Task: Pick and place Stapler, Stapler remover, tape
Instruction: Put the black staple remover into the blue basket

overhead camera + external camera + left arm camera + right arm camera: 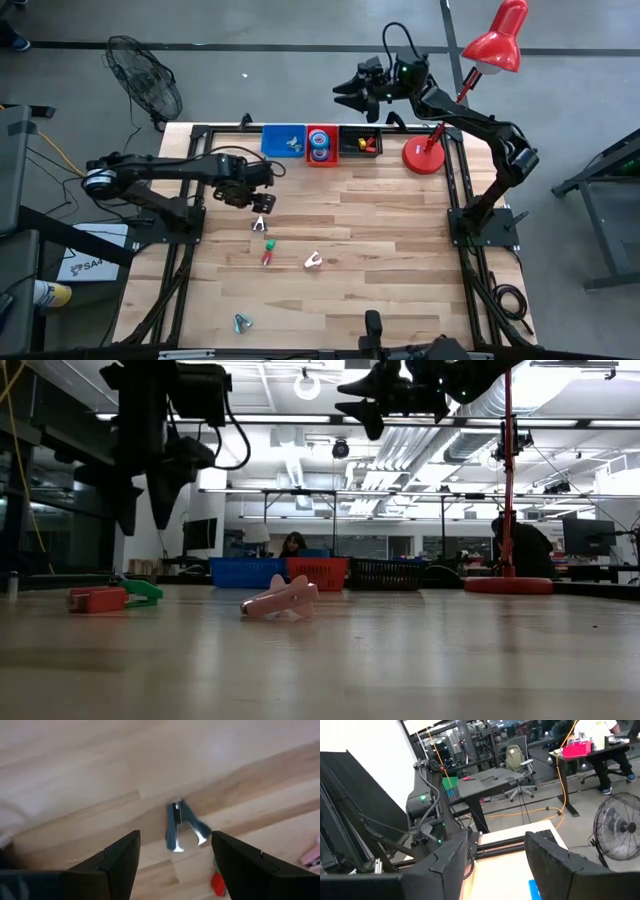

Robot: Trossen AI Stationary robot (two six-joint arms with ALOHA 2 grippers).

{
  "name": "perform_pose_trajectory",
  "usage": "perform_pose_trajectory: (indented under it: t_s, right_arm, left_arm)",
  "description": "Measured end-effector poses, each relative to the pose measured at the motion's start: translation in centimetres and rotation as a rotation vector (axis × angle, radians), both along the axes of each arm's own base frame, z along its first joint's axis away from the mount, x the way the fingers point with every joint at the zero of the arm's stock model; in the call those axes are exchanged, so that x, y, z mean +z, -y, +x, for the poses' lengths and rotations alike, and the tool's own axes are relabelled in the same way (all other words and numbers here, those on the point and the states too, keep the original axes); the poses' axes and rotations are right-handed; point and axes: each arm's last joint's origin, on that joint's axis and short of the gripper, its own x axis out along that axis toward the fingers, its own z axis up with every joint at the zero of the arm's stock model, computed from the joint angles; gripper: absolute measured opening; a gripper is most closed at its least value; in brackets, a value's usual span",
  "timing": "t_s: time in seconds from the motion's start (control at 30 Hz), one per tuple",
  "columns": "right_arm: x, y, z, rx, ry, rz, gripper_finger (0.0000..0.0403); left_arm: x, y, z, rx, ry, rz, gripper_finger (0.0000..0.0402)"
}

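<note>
**A:** so where's the left gripper (262,203) at?

**B:** hanging over the table (380,260), fingers (117,862) spread wide, nothing in them. Wrist cam looks straight down on a blue-grey staple remover (182,826) lying between the fingertips.

**A:** and the right one?

**B:** right gripper (342,92) is up behind the bins, off past the table's far edge, also open and empty.

**A:** tape?

**B:** blue rolls (319,147) already sitting in the red bin (321,160), between the blue bin (275,140) and black bin (350,145). On the wood there's a red-green stapler pair (268,251), a pink remover (313,261), and another remover (241,322) near the front edge.
</note>
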Motion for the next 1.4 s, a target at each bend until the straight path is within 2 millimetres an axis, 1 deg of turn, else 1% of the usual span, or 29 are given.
perform_pose_trajectory:
  t_s: [0.23, 0.33, 0.4, 0.5, 0.63, 0.77, 1.03, 1.23, 1.4]
  right_arm:
    - [-0.1, -0.1, 0.0, 0.024, -0.008, 0.008, 0.019]
    - [-0.1, -0.1, 0.0, 0.04, -0.008, 0.011, 0.019]
    - [-0.1, -0.1, 0.0, 0.044, -0.009, 0.014, 0.019]
    - [-0.1, -0.1, 0.0, 0.044, -0.008, 0.01, 0.019]
    - [-0.1, -0.1, 0.0, 0.044, -0.009, 0.01, 0.019]
    - [-0.3, -0.1, 0.0, 0.045, -0.021, 0.022, 0.019]
    - [-0.5, -0.2, 0.0, 0.049, -0.041, 0.041, 0.019]
    - [-0.6, -0.2, 0.0, 0.049, -0.047, 0.047, 0.019]
    - [-0.6, -0.2, 0.0, 0.049, -0.048, 0.045, 0.019]
  left_arm:
    - [-1.3, 0.0, 0.9, -0.001, -0.019, -0.055, 0.0241]
    - [-2.1, -0.1, 1.3, 0.0, -0.054, -0.08, 0.0246]
    - [-2.9, -0.2, 1.7, 0.012, -0.079, -0.1, 0.0258]
    - [-3.8, -1.1, 2.2, 0.036, -0.086, -0.136, 0.0288]
    - [-5.0, -2.4, 2.9, 0.016, -0.057, -0.173, 0.0326]
    - [-5.7, -3.0, 3.3, 0.004, -0.045, -0.218, 0.0346]
    - [-6.4, -2.7, 3.5, -0.021, -0.058, -0.305, 0.0349]
    - [-6.4, -1.8, 3.4, -0.035, -0.087, -0.331, 0.0348]
    - [-6.4, -1.5, 3.6, -0.029, -0.088, -0.327, 0.0332]
